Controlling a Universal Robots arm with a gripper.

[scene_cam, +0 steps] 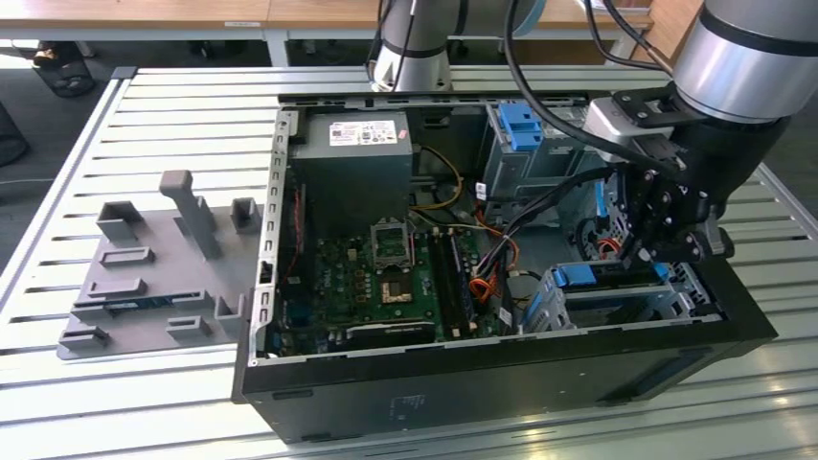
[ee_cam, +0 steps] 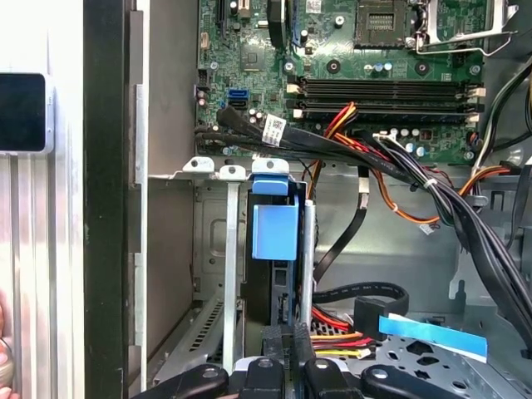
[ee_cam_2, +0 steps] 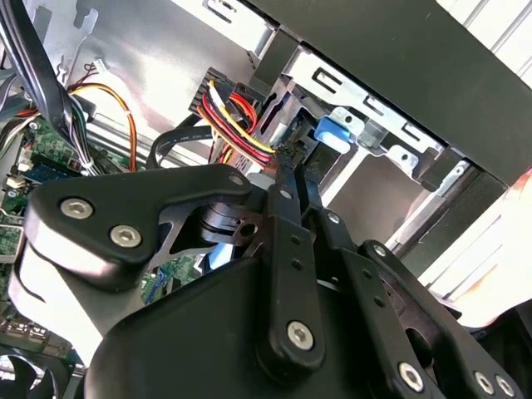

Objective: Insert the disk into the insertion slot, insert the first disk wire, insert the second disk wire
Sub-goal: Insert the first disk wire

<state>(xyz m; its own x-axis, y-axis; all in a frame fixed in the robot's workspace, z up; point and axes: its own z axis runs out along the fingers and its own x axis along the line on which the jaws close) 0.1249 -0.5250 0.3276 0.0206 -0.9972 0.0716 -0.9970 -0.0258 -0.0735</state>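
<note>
Your gripper (ee_cam: pixel 287 339) is standing with its fingers (ee_cam: pixel 271 345) drawn tight together, with only a sliver of gap between them in the first wrist view. Their tips are sitting right at the end of the disk (ee_cam: pixel 273 233). Whether they are pinching a plug there, you cannot tell. A bundle of red, yellow and black wires (ee_cam: pixel 337 339) is running in to that spot, just beside the fingertips. In the second wrist view that bundle (ee_cam_2: pixel 237 116) is curving down to where the fingers are converging.

The disk is sitting on edge inside the insertion slot (ee_cam: pixel 214 249). Its bright blue caddy is facing you and the grey metal walls are standing close on either side. In the exterior view the caddy is showing as a blue strip (scene_cam: pixel 595 275) in the low grey cage (scene_cam: pixel 639 305), at the near corner of the open computer case (scene_cam: pixel 511 374) on the exterior view's right. The black gripper is hanging directly above it.

A black flat cable with a blue label (ee_cam: pixel 432 335) is lying loose near the wires, apart from the disk. Beyond the cage, the green motherboard (ee_cam: pixel 374 50) is lying flat. The taller grey bay with its blue tab (scene_cam: pixel 518 129) is standing farther back. The case is resting on a slatted table (scene_cam: pixel 167 115), beside a grey fixture plate (scene_cam: pixel 153 278).
</note>
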